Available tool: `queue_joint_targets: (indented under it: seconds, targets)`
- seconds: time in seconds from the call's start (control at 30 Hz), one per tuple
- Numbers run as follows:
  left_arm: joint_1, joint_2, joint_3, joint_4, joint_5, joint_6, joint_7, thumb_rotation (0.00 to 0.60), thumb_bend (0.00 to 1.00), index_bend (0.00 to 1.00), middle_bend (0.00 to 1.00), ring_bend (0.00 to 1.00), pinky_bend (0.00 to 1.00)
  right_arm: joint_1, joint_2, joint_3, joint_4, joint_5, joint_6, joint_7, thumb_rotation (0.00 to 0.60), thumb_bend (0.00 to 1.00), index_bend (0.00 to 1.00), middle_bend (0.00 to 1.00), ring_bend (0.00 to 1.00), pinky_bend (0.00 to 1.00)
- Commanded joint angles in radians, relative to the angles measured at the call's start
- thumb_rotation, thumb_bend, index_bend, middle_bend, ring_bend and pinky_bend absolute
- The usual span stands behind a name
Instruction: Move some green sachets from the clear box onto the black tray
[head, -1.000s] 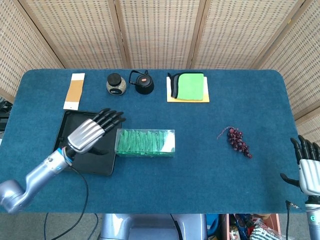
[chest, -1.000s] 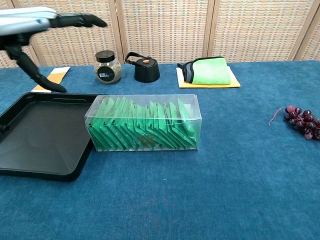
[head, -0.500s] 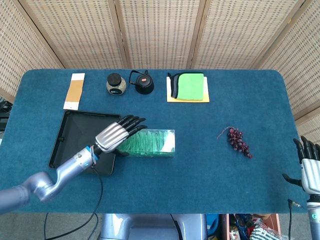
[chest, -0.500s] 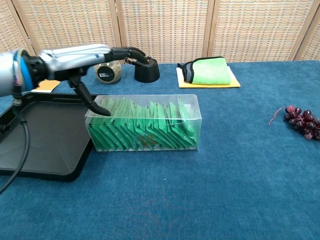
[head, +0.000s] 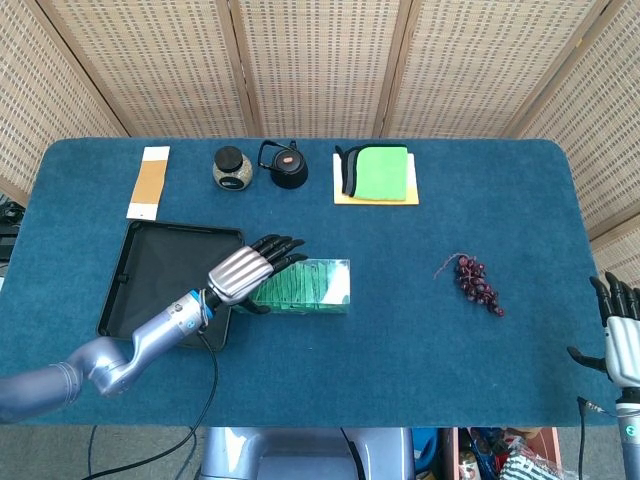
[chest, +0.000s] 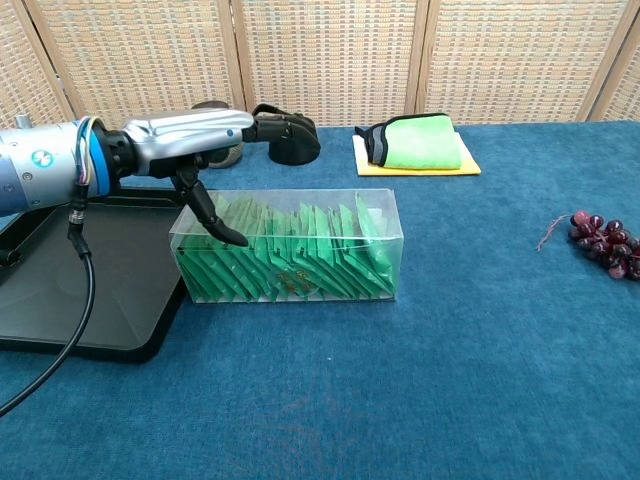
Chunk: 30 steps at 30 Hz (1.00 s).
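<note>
**Reaching into the box for a first sachet**

My left hand hangs over the left end of the clear box, fingers stretched forward and apart above the open top, thumb pointed down so its tip sits among the tops of the green sachets. I hold nothing yet. From the chest view I cannot say for sure whether the thumb touches a sachet or only hovers just above the row.

The sachets stand on edge, packed side by side and leaning, filling the box from end to end. The black tray lies just beside the box on its left, with no sachet in it that I can see, so the task is at its start.

I judge these sachets to be light, thin and pliable, with a smooth film that will slide under my pads. Packed this tightly, one may drag its neighbours up with it. The best hold looks like the upper edge of an end sachet, pinched flat between thumb and a finger, then drawn straight up. The box itself looks light too and could shift or tip if I push sideways.

My right hand sits at the table's far right edge, well apart from everything, fingers spread and empty.
</note>
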Motion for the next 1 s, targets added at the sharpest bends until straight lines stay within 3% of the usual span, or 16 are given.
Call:
queue_joint_targets:
  seconds: [0.03,0.4,0.77,1.0]
  targets:
    - [-0.004,-0.015,0.002,0.014,-0.015,0.000,0.002,0.600,0.08,0.12,0.02,0.03,0.07,0.001,0.000,-0.001,0.002,0.000,-0.002,0.002,0.600,0.00,0.00,0.00,0.00,0.00]
    - [-0.025,-0.055,0.015,0.063,-0.046,-0.016,-0.001,0.600,0.16,0.29,0.06,0.06,0.07,0.003,0.000,-0.001,0.006,0.005,-0.010,0.006,0.600,0.00,0.00,0.00,0.00,0.00]
    - [-0.033,-0.053,0.013,0.074,-0.068,-0.002,-0.015,0.600,0.40,0.34,0.09,0.08,0.09,0.006,0.000,-0.002,0.008,0.009,-0.018,0.007,0.600,0.00,0.00,0.00,0.00,0.00]
    - [-0.040,-0.031,-0.022,0.069,-0.105,0.011,-0.033,0.600,0.41,0.34,0.09,0.09,0.09,0.007,0.000,-0.003,0.009,0.010,-0.020,0.003,0.600,0.00,0.00,0.00,0.00,0.00]
